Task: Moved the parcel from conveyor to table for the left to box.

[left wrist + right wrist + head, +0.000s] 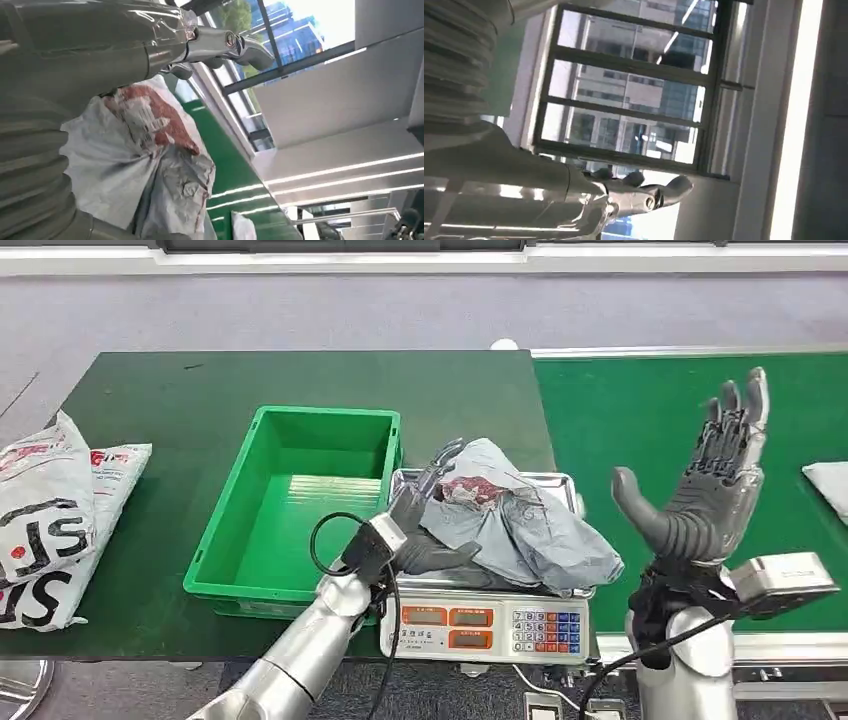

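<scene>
Parcel lying on the scale

While the green crate [290, 505] is sitting beside the scale [495, 615], the crumpled grey parcel [520, 530] with its red-printed label is lying on the pan, the left hand [425, 525] resting open against its edge. The right hand [705, 485] is hovering, fingers spread, holding nothing.

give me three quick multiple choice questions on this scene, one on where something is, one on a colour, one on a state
1. Where does the grey parcel lie?
A. in the crate
B. on the scale's tray
C. on the floor

2. What colour is the crate?
A. green
B. blue
C. red

3. How is the right hand?
A. gripping a parcel
B. pressing the scale's keys
C. raised, holding nothing

Answers:
1 B: the parcel rests on the scale, with the left hand on it.
2 A: the crate beside the scale is green and holds nothing.
3 C: the right hand is up over the belt, fingers spread.
</scene>
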